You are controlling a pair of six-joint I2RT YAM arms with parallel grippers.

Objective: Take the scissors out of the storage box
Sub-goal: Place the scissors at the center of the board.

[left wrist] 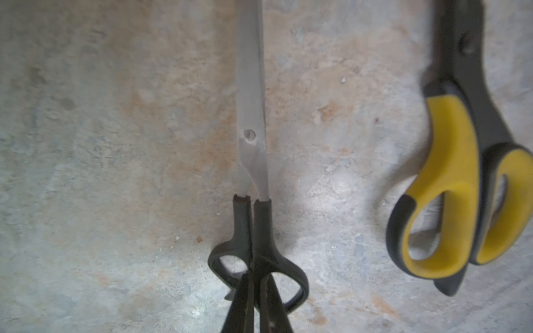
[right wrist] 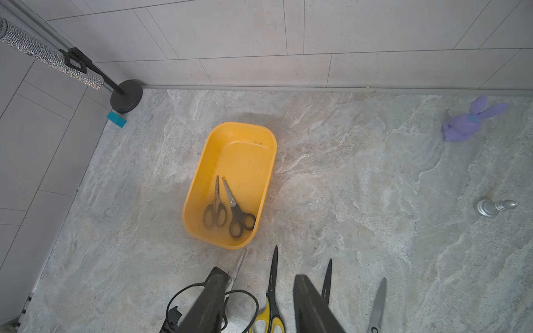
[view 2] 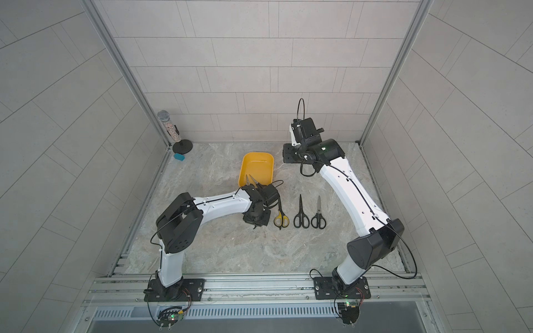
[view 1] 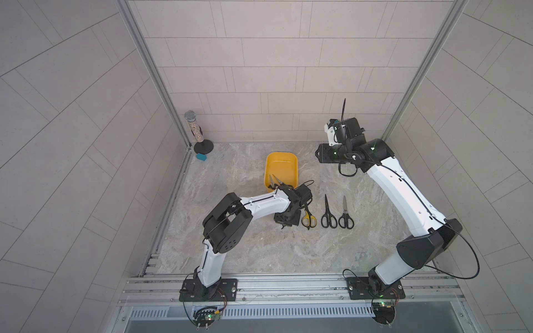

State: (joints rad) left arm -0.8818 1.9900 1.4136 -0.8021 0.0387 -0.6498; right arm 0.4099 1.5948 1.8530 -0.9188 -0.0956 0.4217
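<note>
The yellow storage box stands at the table's middle back, and two black-handled scissors lie in its near end. My left gripper is shut on the handles of silver-bladed black-handled scissors, low over the table just in front of the box, blade pointing at it. Beside it to the right lie the yellow-and-black scissors, a dark-bladed pair and a silver-bladed pair. My right gripper hangs open and empty, raised at the back right.
A glittery microphone on a black stand and a small teal block occupy the back left corner. In the right wrist view, a purple plush rabbit and a silver cone-shaped piece lie at the back right.
</note>
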